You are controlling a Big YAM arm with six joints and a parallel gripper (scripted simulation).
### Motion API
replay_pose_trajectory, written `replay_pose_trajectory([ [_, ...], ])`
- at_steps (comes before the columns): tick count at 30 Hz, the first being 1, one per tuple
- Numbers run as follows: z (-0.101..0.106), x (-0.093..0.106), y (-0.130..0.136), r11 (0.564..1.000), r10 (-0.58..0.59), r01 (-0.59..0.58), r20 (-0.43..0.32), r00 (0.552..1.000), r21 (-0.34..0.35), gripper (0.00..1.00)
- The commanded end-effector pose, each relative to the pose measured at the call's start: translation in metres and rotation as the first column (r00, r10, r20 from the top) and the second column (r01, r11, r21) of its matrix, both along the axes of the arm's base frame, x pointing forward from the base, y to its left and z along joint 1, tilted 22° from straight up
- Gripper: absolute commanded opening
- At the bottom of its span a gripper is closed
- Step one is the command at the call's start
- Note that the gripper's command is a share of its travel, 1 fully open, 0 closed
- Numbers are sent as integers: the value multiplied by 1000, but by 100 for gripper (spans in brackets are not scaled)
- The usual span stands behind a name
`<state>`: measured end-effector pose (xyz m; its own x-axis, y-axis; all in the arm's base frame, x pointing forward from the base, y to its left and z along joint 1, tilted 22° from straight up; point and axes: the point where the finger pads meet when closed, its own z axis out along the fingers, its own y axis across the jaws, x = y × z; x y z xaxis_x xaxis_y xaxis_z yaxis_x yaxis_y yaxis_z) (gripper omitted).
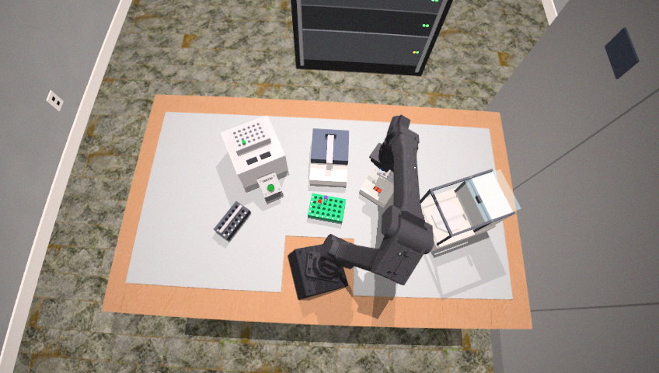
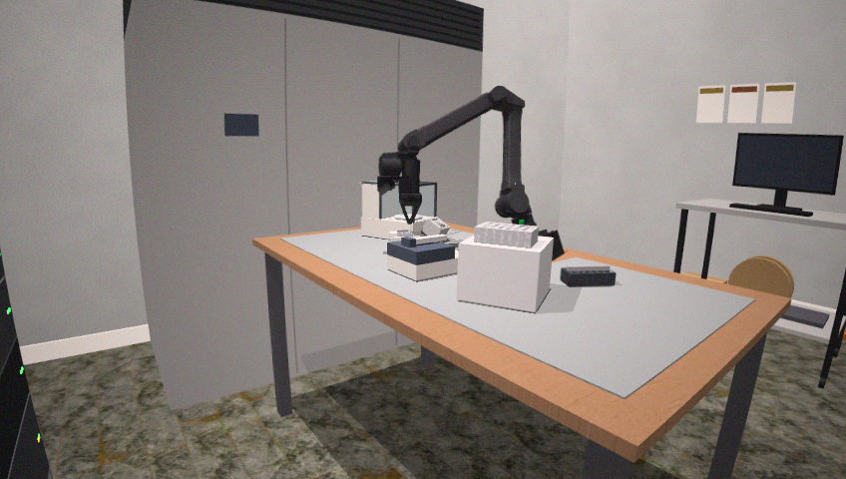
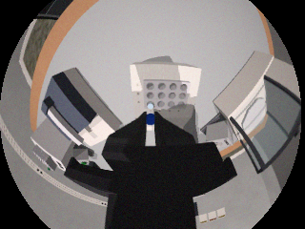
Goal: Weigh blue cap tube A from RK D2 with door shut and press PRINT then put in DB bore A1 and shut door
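Looking down from the top, the arm (image 1: 401, 184) is reaching from its base (image 1: 302, 281) across the mat (image 1: 185, 240) toward the back. Its far end is hanging over the dry block (image 1: 375, 188), which is sitting between the spectrophotometer (image 1: 329, 157) and the balance (image 1: 467, 207). The arm is hiding the claw and the tube here. The balance's door (image 1: 496, 189) is sitting slid back, so the glass box is open on top. The green rack (image 1: 327, 207) is standing in front of the spectrophotometer with a red cap and a purple cap showing in it. The mixer (image 1: 254, 155) and the black magnet block (image 1: 231, 221) are standing further left.

From the side view, the claw (image 2: 409, 217) is pointing straight down, just above the dry block (image 2: 432, 227). Its fingers are standing close together. The tube is too small to make out here. The balance (image 2: 379, 223) is standing just behind.

In the wrist view, the claw (image 3: 151, 129) is squeezing the tube (image 3: 151, 128), which is standing upright between the fingers with its blue cap showing. The dry block (image 3: 167, 78), with its rows of holes, is lying right below and ahead of the tube. The tube is not in a hole. The balance (image 3: 267, 121) is showing on the right.
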<state>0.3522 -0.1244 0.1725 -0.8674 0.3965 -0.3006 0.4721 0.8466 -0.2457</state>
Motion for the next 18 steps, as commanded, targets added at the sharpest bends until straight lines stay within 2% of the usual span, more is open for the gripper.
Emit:
replay_pose_trajectory([
  [1,-8,-1,-6,1000,-2,2,-15,1000,2,9],
  [3,-8,-6,-5,1000,-2,3,-37,999,6,9],
  [18,-8,-5,-5,1000,-5,5,-32,999,5,9],
])
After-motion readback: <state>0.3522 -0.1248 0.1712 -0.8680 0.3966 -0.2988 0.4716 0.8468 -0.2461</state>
